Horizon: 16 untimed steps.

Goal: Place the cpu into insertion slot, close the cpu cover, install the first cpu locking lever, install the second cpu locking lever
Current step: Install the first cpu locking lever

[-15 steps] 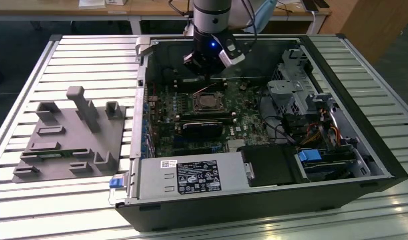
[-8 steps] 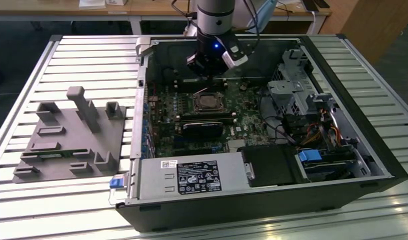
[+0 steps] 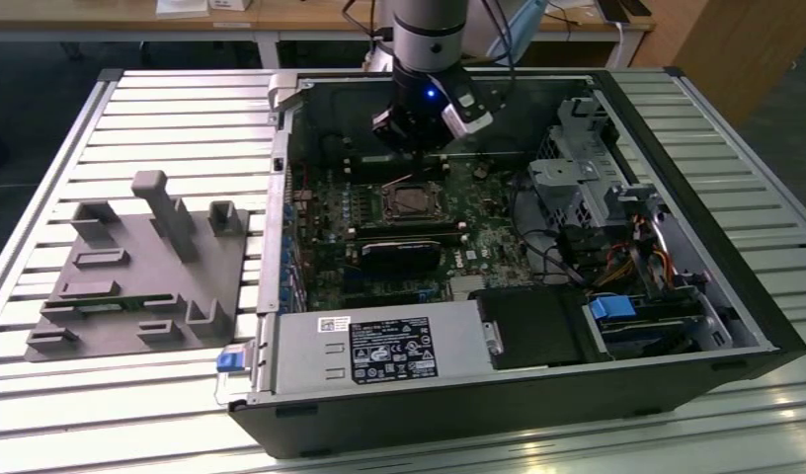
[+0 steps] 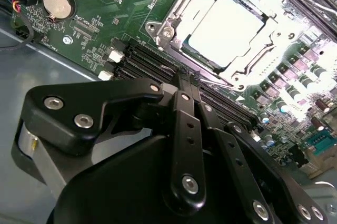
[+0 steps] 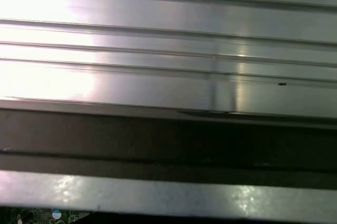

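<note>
The cpu (image 4: 224, 27) lies flat in the insertion slot (image 3: 410, 202) on the green board, its pale metal top facing up. The silvery cpu cover (image 4: 253, 60) is down over it, framing the chip through its square window. A thin metal lever (image 4: 176, 4) runs along one side of the frame; I cannot tell if it is latched. My gripper (image 4: 187, 83) hangs above the long black slots beside the socket, shut with nothing between its fingers. In the exterior view the gripper (image 3: 417, 138) stands inside the open case, just behind the socket.
Long black memory slots (image 4: 152, 61) and a coin battery (image 4: 57, 3) lie near the socket. A glossy black block (image 3: 403, 259), the power supply (image 3: 370, 355) and a drive cage (image 3: 588, 178) crowd the case. A grey fixture (image 3: 139, 267) sits on the slatted table (image 5: 158, 40).
</note>
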Each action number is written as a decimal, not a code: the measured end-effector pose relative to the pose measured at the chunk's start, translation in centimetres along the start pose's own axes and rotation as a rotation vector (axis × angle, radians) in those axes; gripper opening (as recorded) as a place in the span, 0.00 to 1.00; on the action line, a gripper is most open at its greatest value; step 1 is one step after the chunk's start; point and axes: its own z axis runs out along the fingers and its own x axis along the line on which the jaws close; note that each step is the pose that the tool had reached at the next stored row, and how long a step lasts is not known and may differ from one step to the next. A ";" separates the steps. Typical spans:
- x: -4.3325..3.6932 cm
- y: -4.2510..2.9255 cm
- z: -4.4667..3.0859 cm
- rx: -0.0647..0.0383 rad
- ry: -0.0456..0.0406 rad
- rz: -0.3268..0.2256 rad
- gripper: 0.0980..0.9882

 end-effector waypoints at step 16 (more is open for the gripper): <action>-0.52 -0.06 1.24 0.008 0.0004 0.004 0.01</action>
